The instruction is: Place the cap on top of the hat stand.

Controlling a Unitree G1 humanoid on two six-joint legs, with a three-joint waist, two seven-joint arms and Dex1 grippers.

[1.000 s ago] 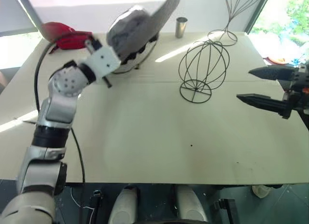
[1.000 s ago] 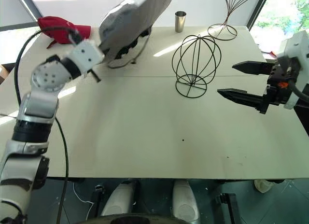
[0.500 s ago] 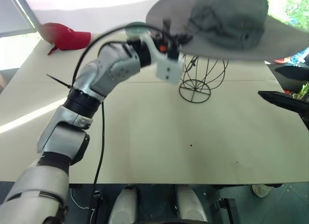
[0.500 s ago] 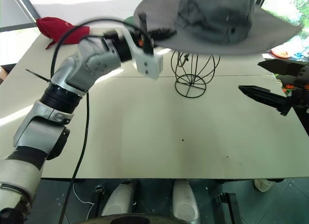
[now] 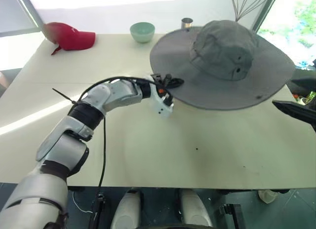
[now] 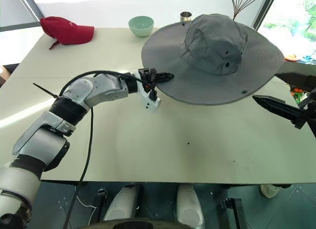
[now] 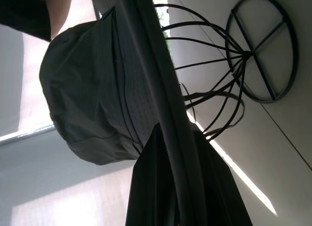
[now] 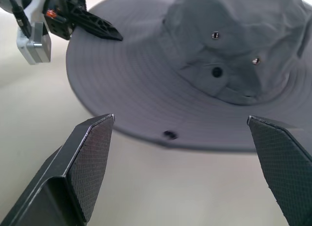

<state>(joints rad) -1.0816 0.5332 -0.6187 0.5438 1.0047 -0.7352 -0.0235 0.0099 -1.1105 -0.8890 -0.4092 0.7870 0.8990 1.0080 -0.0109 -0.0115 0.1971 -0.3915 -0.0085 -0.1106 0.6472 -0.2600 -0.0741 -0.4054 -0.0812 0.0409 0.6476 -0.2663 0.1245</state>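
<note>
Left eye view shows the cap (image 5: 223,63) spread level over the far right part of the table (image 5: 148,140), crown up, its wide brim hiding the hat stand (image 7: 234,84) below it. In the left wrist view the stand's wire cage and round base sit right under the brim, the cage rods rising into the crown. The left gripper (image 5: 170,84) is at the brim's near-left edge, its two fingers pinched tight on the fabric; the brim runs straight between them in the wrist view. The right gripper (image 8: 183,162) hangs off the table's right edge, just beside the brim's right side but apart from it, its fingers spread wide with nothing between them, aimed at the crown.

Counts: one grey cap, one stand under it, one red cap (image 5: 69,37), one bowl (image 5: 142,31), one metal cup (image 5: 186,23), one tall wire stand (image 5: 249,4).

The red cap lies at the far left corner, well apart. The green bowl stands at the far edge, near the brim's left rim; the cup stands just behind the brim, partly hidden by it. The tall stand rises behind the cap. A cable (image 5: 101,140) loops along the left arm.
</note>
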